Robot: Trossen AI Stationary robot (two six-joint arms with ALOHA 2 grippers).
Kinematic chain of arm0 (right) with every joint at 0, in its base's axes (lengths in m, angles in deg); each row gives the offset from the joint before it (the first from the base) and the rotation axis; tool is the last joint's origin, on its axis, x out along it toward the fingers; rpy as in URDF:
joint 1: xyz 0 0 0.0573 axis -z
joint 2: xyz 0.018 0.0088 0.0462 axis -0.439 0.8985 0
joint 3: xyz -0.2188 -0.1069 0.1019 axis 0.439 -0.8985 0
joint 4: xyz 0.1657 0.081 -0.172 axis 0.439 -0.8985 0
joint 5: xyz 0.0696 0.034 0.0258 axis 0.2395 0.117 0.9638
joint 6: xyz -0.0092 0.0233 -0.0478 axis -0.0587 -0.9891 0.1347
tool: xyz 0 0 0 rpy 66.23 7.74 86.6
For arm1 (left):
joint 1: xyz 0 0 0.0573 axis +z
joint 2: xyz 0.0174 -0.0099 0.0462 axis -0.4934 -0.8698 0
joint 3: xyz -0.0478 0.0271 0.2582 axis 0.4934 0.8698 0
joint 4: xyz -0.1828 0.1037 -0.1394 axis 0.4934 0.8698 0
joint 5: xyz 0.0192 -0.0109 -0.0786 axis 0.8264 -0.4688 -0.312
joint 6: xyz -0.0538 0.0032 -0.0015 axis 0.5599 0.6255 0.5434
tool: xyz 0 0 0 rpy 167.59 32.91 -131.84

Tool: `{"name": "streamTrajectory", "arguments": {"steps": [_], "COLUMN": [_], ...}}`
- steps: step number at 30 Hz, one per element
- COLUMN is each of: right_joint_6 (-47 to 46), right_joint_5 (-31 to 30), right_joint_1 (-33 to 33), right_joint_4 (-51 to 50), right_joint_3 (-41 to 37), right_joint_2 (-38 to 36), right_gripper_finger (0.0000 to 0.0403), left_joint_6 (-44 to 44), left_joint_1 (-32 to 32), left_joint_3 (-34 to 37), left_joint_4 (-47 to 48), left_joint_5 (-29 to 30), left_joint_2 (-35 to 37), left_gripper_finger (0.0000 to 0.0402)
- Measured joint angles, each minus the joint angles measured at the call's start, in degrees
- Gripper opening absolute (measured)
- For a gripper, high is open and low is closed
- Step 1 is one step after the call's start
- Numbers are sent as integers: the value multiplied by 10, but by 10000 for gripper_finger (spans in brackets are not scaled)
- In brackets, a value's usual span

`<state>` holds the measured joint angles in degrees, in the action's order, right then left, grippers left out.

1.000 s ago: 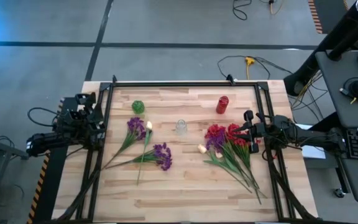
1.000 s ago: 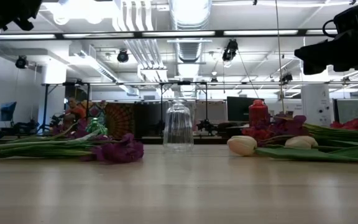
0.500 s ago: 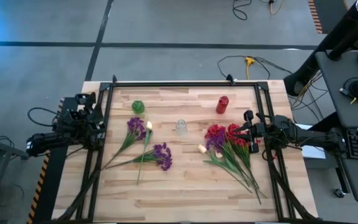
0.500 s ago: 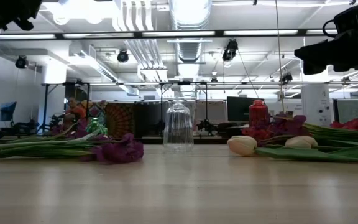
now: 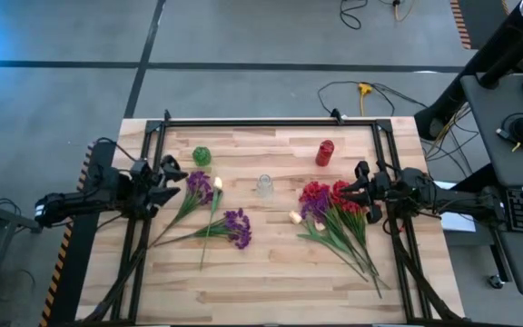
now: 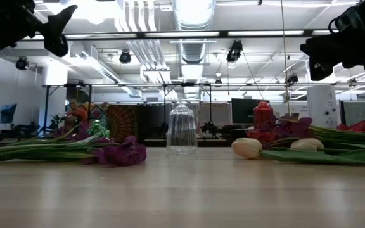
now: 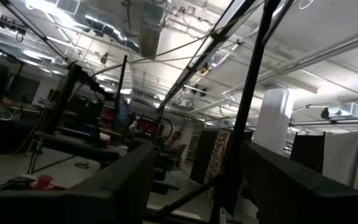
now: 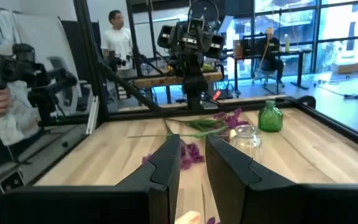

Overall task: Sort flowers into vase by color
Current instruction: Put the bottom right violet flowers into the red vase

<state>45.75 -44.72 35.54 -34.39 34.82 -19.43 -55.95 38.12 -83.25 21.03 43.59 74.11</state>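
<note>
Clearly nothing is sorted yet: our purple flowers (image 5: 236,224) and a cream tulip (image 5: 217,183) lie on the tabletop (image 5: 261,282) at left, the red flowers (image 5: 320,198) are heaped at right, and the green vase (image 5: 202,156), clear vase (image 5: 264,185) and red vase (image 5: 324,153) stand empty. Our left hand (image 5: 168,170) hovers wide by the purple blooms, while our right hand (image 5: 360,187) hangs above the red heap with fingers nearly together, holding nothing. We judge the tangled stems the risk: lifting one could drag its neighbours or topple a light vase.
</note>
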Motion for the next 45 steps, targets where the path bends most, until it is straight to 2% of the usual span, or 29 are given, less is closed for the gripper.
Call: {"name": "streamTrajectory", "arguments": {"steps": [8,14,17,22,24,28,30,32,37,40,45], "right_joint_6": [-125,-139,-150,-170,-171,-174,-174,-176,-179,-171,-176], "right_joint_5": [0,-3,-31,-119,-119,-111,-109,-115,-120,-126,-194], "right_joint_1": [0,0,0,0,0,-4,-4,-4,-4,-4,-4], "right_joint_4": [22,24,24,36,54,56,58,55,52,0,-195], "right_joint_3": [0,0,0,0,0,15,24,34,81,124,228], "right_joint_2": [0,0,0,2,2,8,15,29,92,144,225], "right_gripper_finger": [68,68,68,68,68,68,68,68,68,68,68], "left_joint_6": [-1,0,0,1,1,5,-5,-38,-40,-60,-63], "left_joint_1": [0,0,0,0,0,0,0,1,1,1,1], "left_joint_3": [-11,-10,-10,-10,-8,-8,-8,-11,-11,-11,-11], "left_joint_4": [30,30,16,24,25,21,20,8,23,15,-38], "left_joint_5": [-19,-17,-12,-5,28,166,210,215,218,211,211], "left_joint_2": [5,0,0,-5,-10,-27,-38,-48,-78,-102,-133], "left_gripper_finger": [224,224,224,224,224,224,224,224,224,224,224]}}
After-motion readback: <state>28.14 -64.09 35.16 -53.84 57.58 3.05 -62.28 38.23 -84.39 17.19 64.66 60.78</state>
